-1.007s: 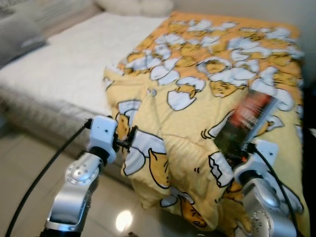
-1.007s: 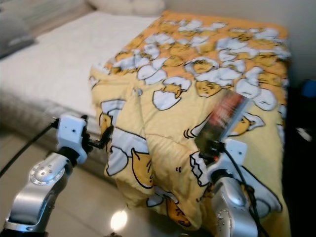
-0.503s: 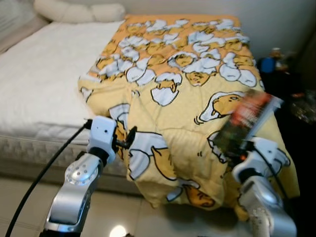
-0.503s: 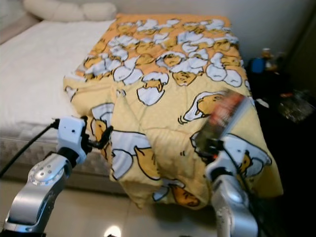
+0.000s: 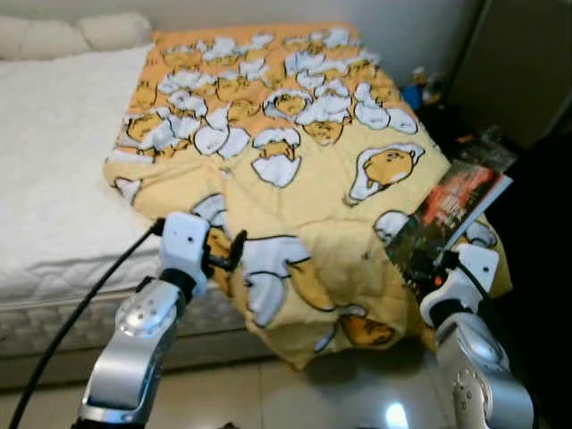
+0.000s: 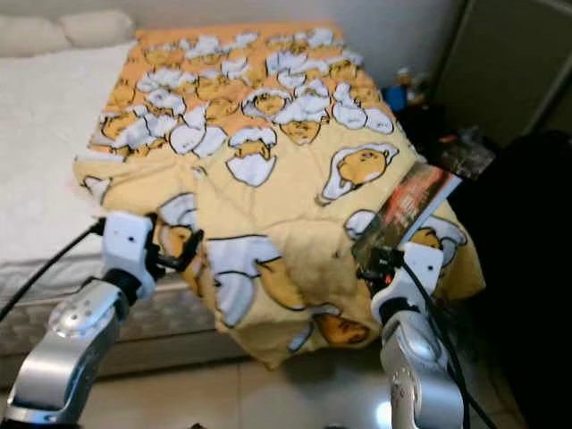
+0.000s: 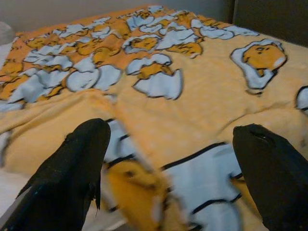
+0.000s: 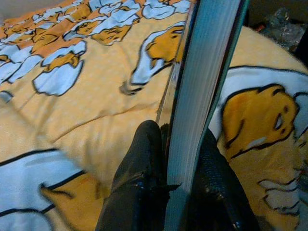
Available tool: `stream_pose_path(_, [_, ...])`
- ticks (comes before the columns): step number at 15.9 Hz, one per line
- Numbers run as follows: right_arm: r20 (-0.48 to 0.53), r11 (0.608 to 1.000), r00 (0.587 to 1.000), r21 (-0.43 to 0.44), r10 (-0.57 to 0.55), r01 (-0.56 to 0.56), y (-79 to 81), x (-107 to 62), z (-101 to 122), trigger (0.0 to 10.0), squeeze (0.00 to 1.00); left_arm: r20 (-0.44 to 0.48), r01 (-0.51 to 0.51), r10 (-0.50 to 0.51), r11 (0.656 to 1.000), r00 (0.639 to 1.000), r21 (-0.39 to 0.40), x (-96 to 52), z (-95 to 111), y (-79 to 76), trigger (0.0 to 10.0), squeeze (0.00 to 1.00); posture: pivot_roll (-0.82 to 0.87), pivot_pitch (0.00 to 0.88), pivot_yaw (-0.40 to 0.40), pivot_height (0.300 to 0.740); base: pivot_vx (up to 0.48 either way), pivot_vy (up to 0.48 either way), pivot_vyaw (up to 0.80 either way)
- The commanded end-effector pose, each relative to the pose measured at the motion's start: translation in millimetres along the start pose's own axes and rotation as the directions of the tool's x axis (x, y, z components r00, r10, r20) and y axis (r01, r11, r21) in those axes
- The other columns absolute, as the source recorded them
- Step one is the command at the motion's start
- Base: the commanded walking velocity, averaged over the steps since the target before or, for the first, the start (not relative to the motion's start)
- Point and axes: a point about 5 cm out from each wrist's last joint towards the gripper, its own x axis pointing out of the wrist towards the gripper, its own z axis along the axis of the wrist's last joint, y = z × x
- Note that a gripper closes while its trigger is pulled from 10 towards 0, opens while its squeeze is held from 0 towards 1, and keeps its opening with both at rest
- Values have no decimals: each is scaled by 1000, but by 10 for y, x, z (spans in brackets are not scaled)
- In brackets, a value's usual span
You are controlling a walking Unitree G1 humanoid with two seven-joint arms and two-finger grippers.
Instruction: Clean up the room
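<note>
My right gripper is shut on a dark book with a red cover, held tilted over the bed's near right corner. In the right wrist view the book's page edge runs up between the two black fingers. My left gripper is held out level, open and holding nothing, over the near edge of the yellow duvet with its egg cartoon print. The left wrist view has its two fingers wide apart above the duvet.
The white mattress lies bare on the left, with pillows at the head. Right of the bed stands a dark area with small items and a dark cabinet. Shiny tiled floor lies below.
The camera has swung right, so the bed slid left in view and the dark area beside it appeared. Both grippers have moved and turned too, the right still holding the book.
</note>
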Motion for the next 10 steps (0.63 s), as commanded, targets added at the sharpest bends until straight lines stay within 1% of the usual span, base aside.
stream_pose_path(1, [31,997,997,-11,73,-73,169,34,74,10000,0,-18,-35,35,999,999,4,-42,-26,86,10000,106,-17,0,40,740,0,424,0])
stream_pose_path(2, [34,996,996,-15,85,-85,187,43,83,10000,0,-20,-40,40,999,999,2,-54,-31,89,10000,110,-14,0,38,740,0,424,-681])
stream_pose_path(3, [35,996,995,-16,93,-93,201,51,90,10000,0,-21,-45,45,999,999,1,-61,-31,91,10000,106,-10,0,36,740,0,424,0])
stream_pose_path(5, [40,991,992,-59,118,-116,220,39,78,10000,0,-23,-46,46,999,999,1,-92,-38,73,10000,110,-7,0,39,740,0,422,0])
stream_pose_path(6, [26,988,992,-89,125,-123,256,50,46,10000,0,-27,-46,46,999,999,3,-98,-41,86,10000,110,-4,0,48,740,0,420,0])
stream_pose_path(9, [27,987,993,-110,118,-114,294,75,35,10000,0,-29,-42,43,999,999,12,-90,-23,122,10000,106,7,0,43,740,0,420,0])
stream_pose_path(10, [31,985,993,-129,118,-113,293,78,37,10000,0,-30,-45,46,999,999,12,-94,-21,123,10000,110,8,0,41,740,0,420,0])
